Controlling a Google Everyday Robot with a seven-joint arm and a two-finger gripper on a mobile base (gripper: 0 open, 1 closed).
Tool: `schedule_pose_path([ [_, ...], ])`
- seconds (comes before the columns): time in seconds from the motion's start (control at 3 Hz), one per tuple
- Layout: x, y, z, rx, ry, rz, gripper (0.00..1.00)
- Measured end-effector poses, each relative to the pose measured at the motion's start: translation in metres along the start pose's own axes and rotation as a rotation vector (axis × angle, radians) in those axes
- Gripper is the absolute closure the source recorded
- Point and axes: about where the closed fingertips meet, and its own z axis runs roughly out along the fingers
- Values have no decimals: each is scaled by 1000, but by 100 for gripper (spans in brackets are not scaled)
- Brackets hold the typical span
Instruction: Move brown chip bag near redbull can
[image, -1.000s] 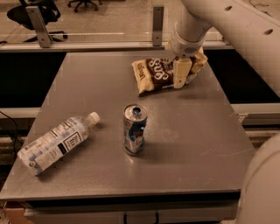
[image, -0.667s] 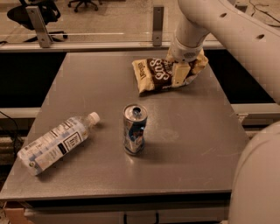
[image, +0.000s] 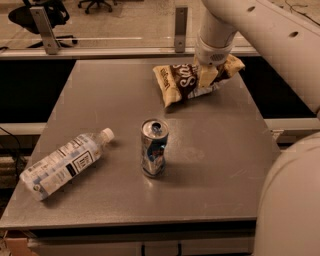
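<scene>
The brown chip bag (image: 177, 82) lies at the far right of the grey table (image: 100, 100), with cream-yellow ends and white lettering. My gripper (image: 206, 76) comes down from above onto the bag's right half and is shut on it. One cream finger (image: 207, 75) shows against the bag, and the bag's right end is bunched up beside it. The redbull can (image: 154, 148), silver and blue with a dented side, stands upright near the table's middle. It is about a can's height nearer the front than the bag and apart from it.
A clear plastic water bottle (image: 62, 164) lies on its side at the front left. My white arm (image: 270, 35) crosses the upper right, and the robot's body (image: 290, 200) fills the lower right. A rail with metal posts (image: 181, 25) runs behind the table.
My gripper has sunk lower onto the bag's right half, and the bag's right end looks bunched and slightly raised. The can and the bottle have not moved.
</scene>
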Motion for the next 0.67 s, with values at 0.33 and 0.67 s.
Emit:
schedule_pose_path([
  [0.33, -10, 15, -39, -19, 54, -9, 100],
  [0.67, -22, 36, -80, -46, 69, 10, 100],
])
